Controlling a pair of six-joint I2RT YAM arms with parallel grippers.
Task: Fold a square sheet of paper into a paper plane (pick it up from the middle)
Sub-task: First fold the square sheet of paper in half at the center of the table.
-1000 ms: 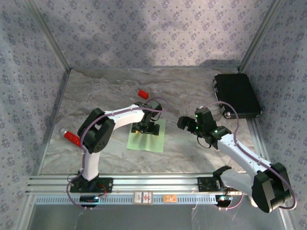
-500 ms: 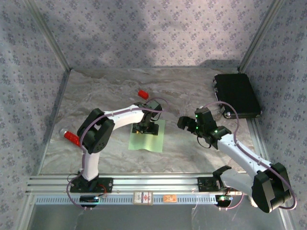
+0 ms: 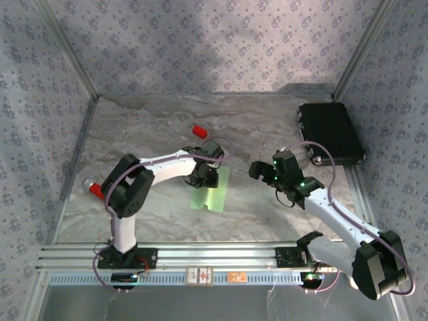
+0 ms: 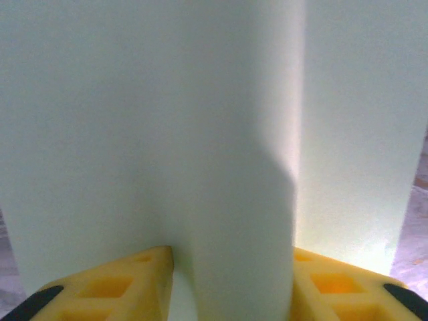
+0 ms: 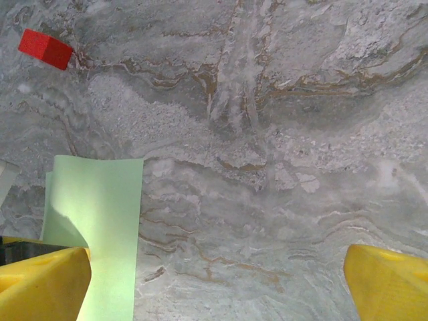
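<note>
The square sheet of paper is pale green and lies mid-table, buckled into a raised ridge. My left gripper stands over its middle, pointing down. In the left wrist view the ridge of the sheet rises between the yellow fingers with a gap beside the left one, so the gripper is not yet shut on it. My right gripper hovers open to the right of the sheet. In its wrist view the sheet lies at the lower left and bare table lies between the jaws. The paper plane is out of view.
A small red block lies behind the sheet. Another red object sits by the left wall. A black case lies at the back right. Patterned walls close in the marble table.
My left gripper is closing on the middle of the sheet. The paper has buckled and looks narrower from above. The left arm's elbow shifted left. The right arm has barely moved.
</note>
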